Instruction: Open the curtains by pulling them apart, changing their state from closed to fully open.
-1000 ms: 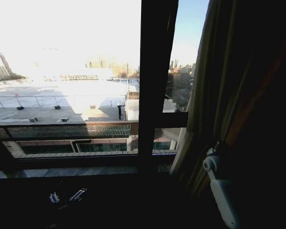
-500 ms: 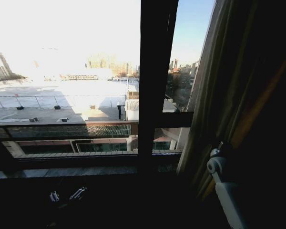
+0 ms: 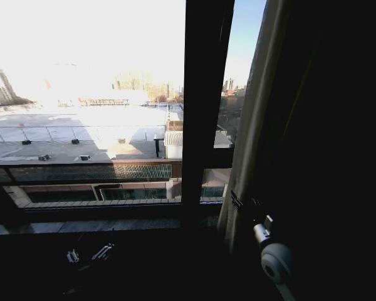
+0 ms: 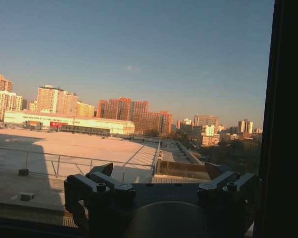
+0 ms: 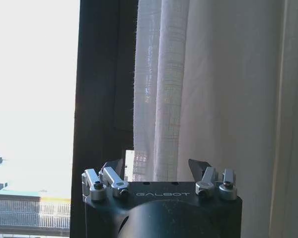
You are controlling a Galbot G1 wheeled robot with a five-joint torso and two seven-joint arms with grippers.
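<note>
The curtains [image 3: 313, 125] hang bunched at the right of the window, their pale edge just right of the dark middle frame bar [image 3: 203, 113]. My right gripper [image 3: 238, 202] is at that edge, low down, with its wrist below it. In the right wrist view the right gripper [image 5: 156, 166] is open, and the sheer pleated curtains [image 5: 161, 99] rise just beyond the gap between its fingertips. I cannot tell whether they touch. My left gripper [image 3: 88, 255] rests low at the left below the sill. The left gripper [image 4: 161, 171] is open and holds nothing, facing the glass.
The left half of the window is bare glass [image 3: 88, 94] onto sunlit rooftops. A dark sill [image 3: 81, 222] runs under it. The dark frame bar [image 5: 102, 89] stands right beside the curtain edge.
My right arm has moved sideways and turned, its wrist now under the gripper. The curtain edge, which had shifted right, has swung back a little to the left. The left arm has not moved.
</note>
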